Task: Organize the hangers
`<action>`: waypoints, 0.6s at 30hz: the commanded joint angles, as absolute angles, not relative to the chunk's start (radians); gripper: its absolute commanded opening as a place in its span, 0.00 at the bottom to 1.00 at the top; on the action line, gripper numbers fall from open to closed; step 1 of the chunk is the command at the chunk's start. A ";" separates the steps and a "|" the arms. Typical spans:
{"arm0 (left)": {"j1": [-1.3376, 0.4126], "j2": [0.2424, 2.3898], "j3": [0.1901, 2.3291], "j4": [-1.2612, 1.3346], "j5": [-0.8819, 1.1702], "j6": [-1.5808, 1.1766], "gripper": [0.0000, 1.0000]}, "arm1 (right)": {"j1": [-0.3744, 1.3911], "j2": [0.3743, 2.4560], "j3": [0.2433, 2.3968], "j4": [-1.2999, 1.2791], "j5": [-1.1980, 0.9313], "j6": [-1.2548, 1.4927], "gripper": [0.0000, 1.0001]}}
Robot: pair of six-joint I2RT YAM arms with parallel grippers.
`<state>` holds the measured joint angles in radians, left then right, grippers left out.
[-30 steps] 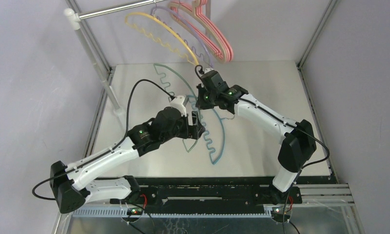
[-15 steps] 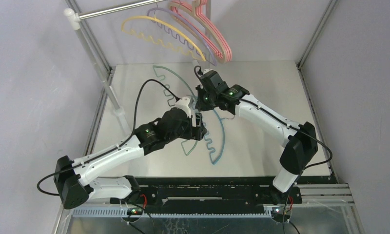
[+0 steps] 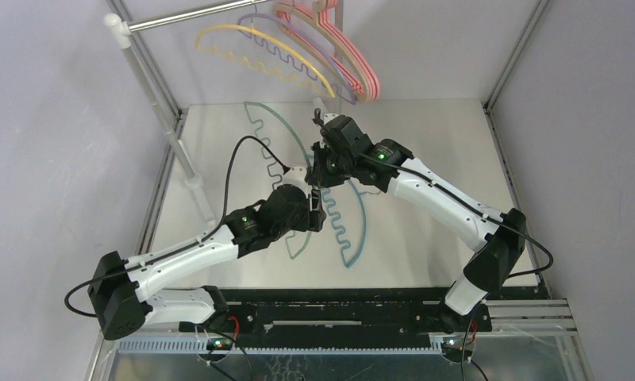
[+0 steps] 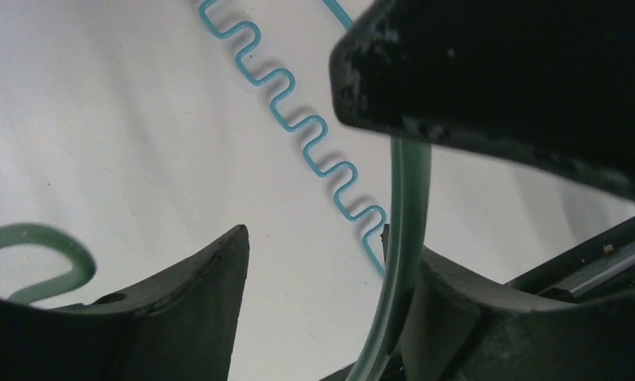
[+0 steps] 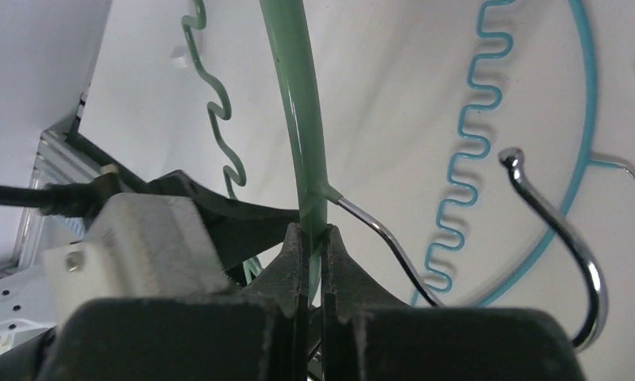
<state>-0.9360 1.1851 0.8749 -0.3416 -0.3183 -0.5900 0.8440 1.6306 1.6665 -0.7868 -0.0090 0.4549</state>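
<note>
The thin green plastic hanger (image 5: 297, 103) is held over the white desk (image 3: 441, 151), its bar clenched in the right tool (image 5: 314, 238); the left tool (image 4: 314, 254) stands released, jaws straddling that same bar. Seat your left tool squarely on the bar before carrying it toward the silver rail (image 3: 195, 16), clear of the teal wavy hanger (image 4: 298, 119) lying beneath. No brand, label or writing is legible.

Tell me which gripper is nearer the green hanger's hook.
Right. The right gripper pinches the green hanger just beside its hook; the left gripper straddles the hanger's bar farther along, jaws open.
</note>
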 commanded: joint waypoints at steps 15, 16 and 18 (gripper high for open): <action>-0.925 1.039 0.728 -0.314 -0.336 -0.584 0.00 | 0.864 1.544 1.741 -0.800 -0.109 0.483 0.09; -0.915 1.025 0.713 -0.321 -0.333 -0.596 0.00 | 0.864 1.537 1.739 -0.815 -0.109 0.470 0.16; -0.885 0.992 0.684 -0.337 -0.311 -0.615 0.00 | 0.864 1.513 1.719 -0.841 -0.103 0.441 0.27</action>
